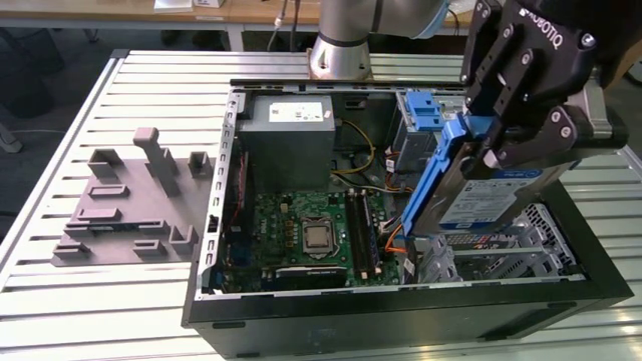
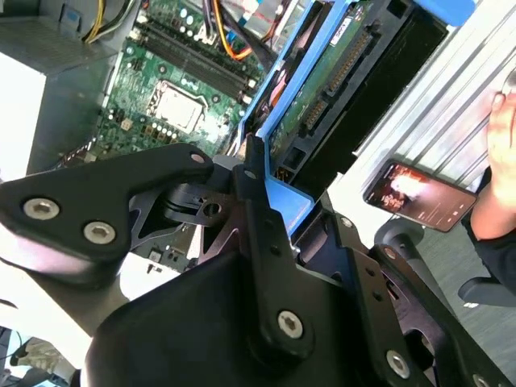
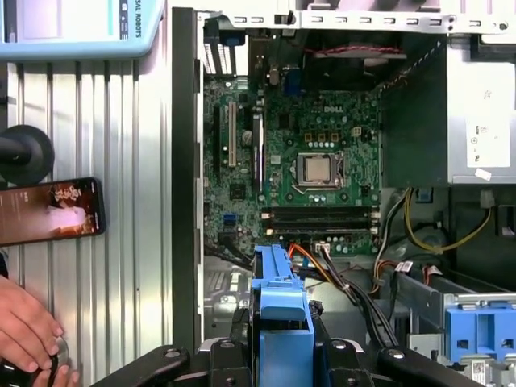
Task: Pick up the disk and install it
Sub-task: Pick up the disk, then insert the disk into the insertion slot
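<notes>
Right now my gripper [image 1: 500, 147] clamps the disk [image 1: 492, 199] on edge, tilted above the drive cage [image 1: 537, 244]; I judge its lower corner may snag the orange cables [image 1: 393, 235] or jam crooked against it.

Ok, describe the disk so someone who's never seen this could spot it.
Find the open black computer case on the slatted table. Above its end at the exterior view's right, the gripper holds the disk: silver, white-and-blue label, blue carrier, unlike the grey power-supply box.

Open computer case [image 1: 401, 316], grey fixture [image 1: 120, 218]
</notes>
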Controlling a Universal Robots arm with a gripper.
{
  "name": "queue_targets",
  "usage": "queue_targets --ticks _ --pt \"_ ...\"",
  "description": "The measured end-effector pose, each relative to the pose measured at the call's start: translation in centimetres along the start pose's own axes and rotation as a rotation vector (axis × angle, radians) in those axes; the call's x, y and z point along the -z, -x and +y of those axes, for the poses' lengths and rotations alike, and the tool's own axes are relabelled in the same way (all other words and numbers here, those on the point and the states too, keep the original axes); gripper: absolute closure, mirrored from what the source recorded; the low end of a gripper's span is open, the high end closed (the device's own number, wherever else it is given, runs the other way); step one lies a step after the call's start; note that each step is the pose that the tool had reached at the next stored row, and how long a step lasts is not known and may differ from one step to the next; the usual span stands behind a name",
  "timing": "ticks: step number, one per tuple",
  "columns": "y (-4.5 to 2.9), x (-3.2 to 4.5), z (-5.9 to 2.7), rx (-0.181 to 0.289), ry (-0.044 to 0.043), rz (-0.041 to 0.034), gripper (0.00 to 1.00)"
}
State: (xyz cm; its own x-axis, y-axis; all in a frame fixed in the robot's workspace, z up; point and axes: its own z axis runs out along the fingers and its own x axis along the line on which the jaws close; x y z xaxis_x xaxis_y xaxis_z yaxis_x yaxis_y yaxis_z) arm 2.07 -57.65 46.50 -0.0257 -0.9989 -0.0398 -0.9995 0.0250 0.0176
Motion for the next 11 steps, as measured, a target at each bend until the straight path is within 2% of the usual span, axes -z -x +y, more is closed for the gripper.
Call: queue_targets --ticks 7,11 --pt "0.01 -0.52 -2.32 0.0 0.0 0.0 0.64" --pt "0.03 -0.7 -3.24 0.0 0.0 0.0003 0.64"
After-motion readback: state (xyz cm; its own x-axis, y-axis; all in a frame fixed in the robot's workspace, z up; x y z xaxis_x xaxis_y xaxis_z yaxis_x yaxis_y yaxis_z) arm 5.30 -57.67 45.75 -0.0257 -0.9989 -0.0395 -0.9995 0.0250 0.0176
